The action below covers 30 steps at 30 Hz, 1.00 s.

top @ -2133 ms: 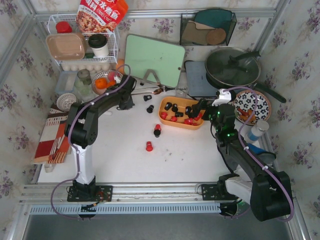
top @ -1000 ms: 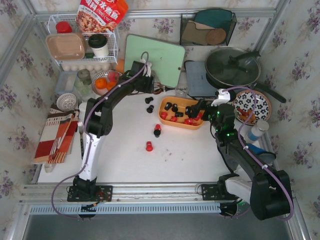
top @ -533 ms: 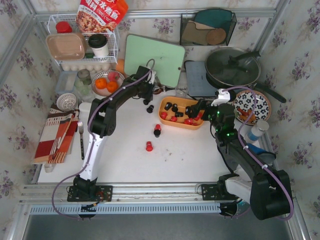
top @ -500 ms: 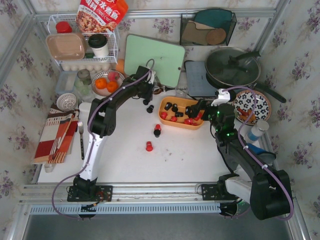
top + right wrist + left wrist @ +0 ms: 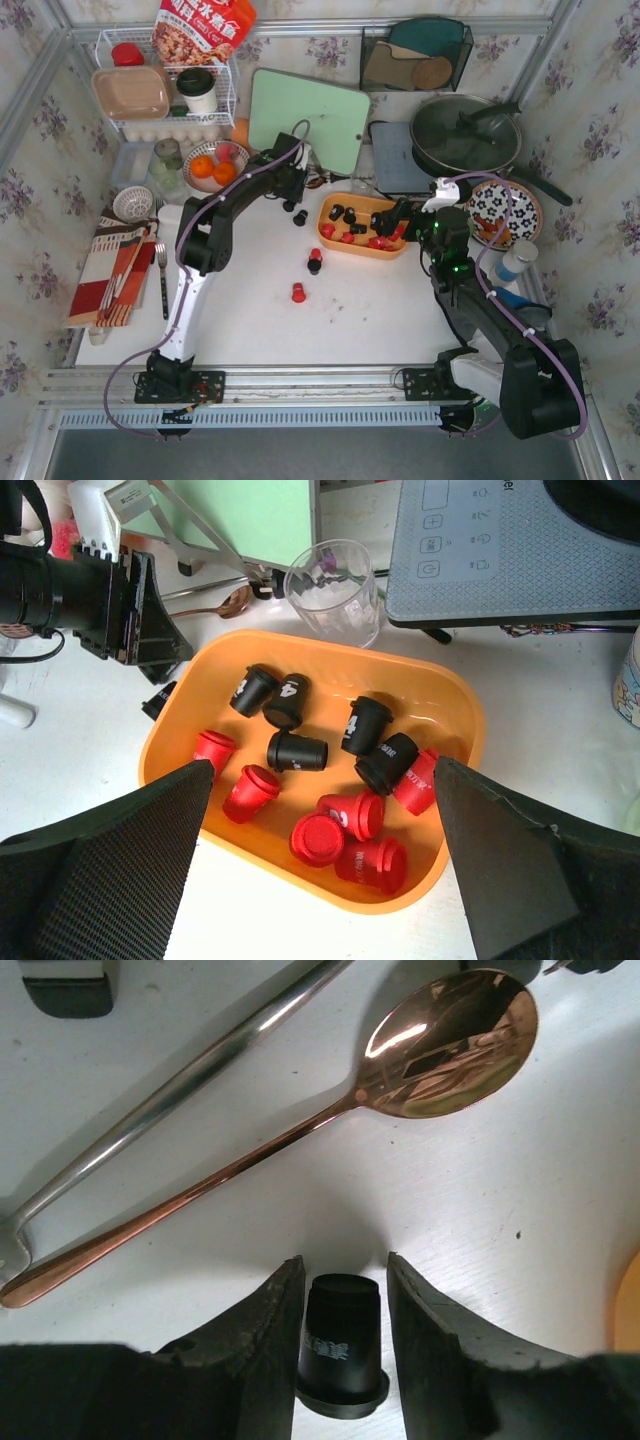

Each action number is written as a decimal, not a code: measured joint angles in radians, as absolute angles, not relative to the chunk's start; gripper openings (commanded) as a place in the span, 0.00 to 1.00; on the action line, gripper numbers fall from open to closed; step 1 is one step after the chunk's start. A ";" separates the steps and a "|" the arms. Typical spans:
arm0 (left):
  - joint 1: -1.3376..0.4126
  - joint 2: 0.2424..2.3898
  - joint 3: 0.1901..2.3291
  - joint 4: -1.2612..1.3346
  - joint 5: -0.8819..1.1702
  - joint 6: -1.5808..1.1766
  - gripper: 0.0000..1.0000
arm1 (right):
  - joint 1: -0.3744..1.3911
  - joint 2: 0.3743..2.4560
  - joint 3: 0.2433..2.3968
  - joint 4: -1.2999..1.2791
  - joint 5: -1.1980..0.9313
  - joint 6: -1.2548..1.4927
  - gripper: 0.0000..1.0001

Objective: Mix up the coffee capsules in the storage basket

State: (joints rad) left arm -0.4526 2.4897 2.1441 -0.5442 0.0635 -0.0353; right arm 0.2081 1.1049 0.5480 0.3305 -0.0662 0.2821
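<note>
The orange storage basket (image 5: 455, 720) holds several red and black coffee capsules (image 5: 297, 751). My right gripper (image 5: 322, 770) hangs wide open just above it, at the basket's right end (image 5: 362, 240) in the top view. My left gripper (image 5: 343, 1270) is down on the table left of the basket, part open around a black capsule (image 5: 343, 1345) whose flange points back at the wrist. The left finger is close beside it; a sliver of gap shows on the right. Loose capsules lie on the table: a black one (image 5: 299, 218), a red and black pair (image 5: 314, 262) and a red one (image 5: 297, 293).
A copper spoon (image 5: 450, 1030) and a steel fork handle (image 5: 180, 1080) lie just beyond the left fingers. A clear glass (image 5: 330, 585) and a grey panel (image 5: 500, 550) stand behind the basket. The green board (image 5: 310, 120), pan (image 5: 465, 135) and fruit plate (image 5: 210, 165) line the back.
The left arm swung right from the fruit plate to the spot by the spoon, came down over the black capsule, and its jaws opened part way. The right arm stayed still.
</note>
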 measured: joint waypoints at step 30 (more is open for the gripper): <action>-0.585 2.202 2.003 -0.474 0.083 -0.126 0.34 | 0.208 1.113 0.548 0.330 -0.078 0.283 1.00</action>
State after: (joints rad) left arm -0.5846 2.2017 2.0033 -0.4740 0.0826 -0.1261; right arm 0.2081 1.1126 0.5484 0.3302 -0.0776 0.2829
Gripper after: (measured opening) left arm 0.347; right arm 0.997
